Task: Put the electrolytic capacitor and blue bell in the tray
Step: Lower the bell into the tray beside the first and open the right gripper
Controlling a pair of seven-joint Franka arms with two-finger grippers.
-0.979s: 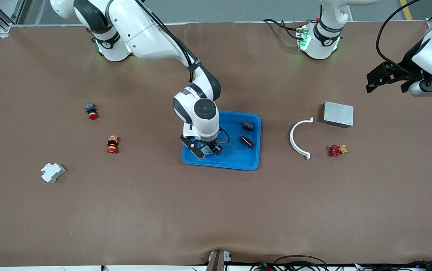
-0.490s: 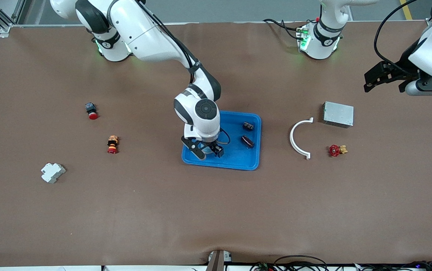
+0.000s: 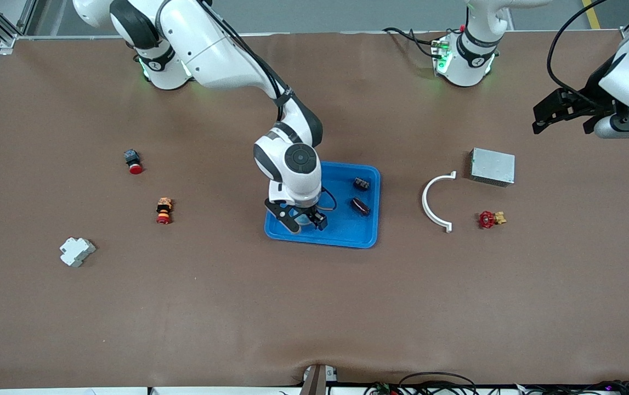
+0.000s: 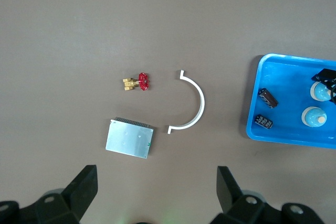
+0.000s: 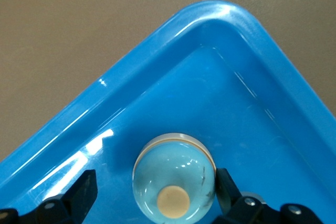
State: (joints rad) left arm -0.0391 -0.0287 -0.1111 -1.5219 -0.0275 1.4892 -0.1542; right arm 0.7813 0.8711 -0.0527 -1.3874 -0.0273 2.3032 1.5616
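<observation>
My right gripper is down inside the tray, at the corner nearest the camera toward the right arm's end. Fingers spread wide, holding nothing. The bell sits on the tray floor between them. One finger looks to be touching its side, the other stands clear.

Left wrist view seems to show two bells in the tray, one partly under my gripper; hard to be sure from that range. Two capacitors lie toward the left arm's end of the tray, well apart from me.

Risks from here:
- Lifting off at an angle: the touching finger drags or tips the bell. It's domed, so I'd guess it rolls easily.
- The bell is near the rim; a sideways nudge could ride it up the sloped wall.
- Any sideways sweep could shove the whole tray, which looks light.

Straight up seems the safe exit.

Left gripper waits open over bare table near the grey box.
</observation>
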